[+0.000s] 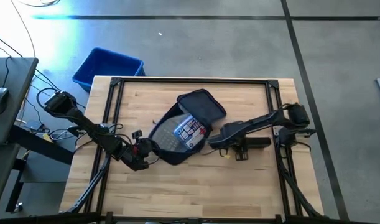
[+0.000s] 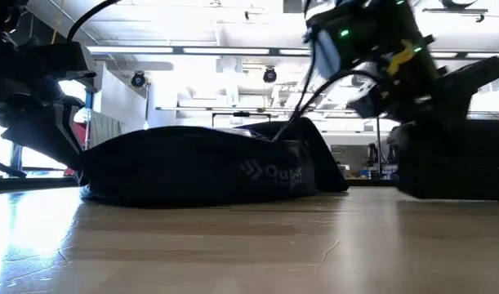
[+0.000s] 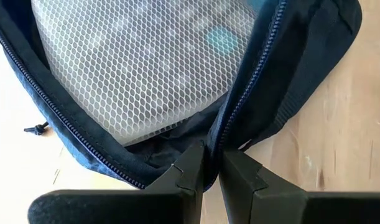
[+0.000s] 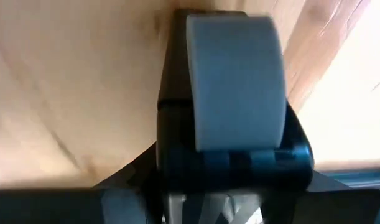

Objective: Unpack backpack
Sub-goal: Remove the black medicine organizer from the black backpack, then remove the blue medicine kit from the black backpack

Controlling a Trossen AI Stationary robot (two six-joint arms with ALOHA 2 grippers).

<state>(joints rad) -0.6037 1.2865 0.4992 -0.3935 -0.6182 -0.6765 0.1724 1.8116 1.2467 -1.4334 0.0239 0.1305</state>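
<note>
Left wrist view: fingers [image 3: 211,171] pinching backpack [image 3: 289,74] rim

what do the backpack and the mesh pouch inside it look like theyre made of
Backpack: soft, matte navy woven fabric, judging by its floppy folds and sewn zipper tape. Mesh pouch: seemingly translucent whitish plastic with a honeycomb mesh pattern; contents show blurred through it.

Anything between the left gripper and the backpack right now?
Nothing visible. The left gripper is pinched on the backpack at its zippered edge, with a mesh-covered item showing inside the opening.
</note>
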